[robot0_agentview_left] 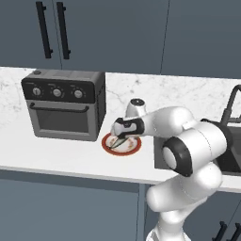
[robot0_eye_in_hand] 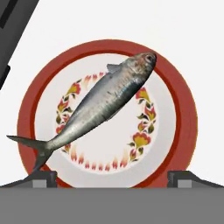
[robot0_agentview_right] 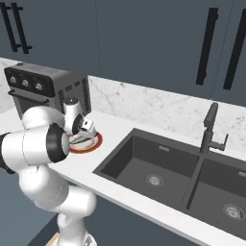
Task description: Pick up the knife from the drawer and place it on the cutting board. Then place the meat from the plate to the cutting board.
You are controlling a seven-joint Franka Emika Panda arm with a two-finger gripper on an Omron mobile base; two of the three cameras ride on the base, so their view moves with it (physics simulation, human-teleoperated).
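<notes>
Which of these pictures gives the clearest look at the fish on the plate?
The hand view: the fish lies slantwise across the plate, whole from head to tail. In the left base view the gripper hides most of it, leaving a thin dark sliver. In the right base view the arm covers most of it.

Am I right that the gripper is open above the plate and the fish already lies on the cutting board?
Not quite. The gripper is open above the plate, but the fish lies on that plate, not on a cutting board. The hand view shows it diagonally across the plate, untouched.
</notes>
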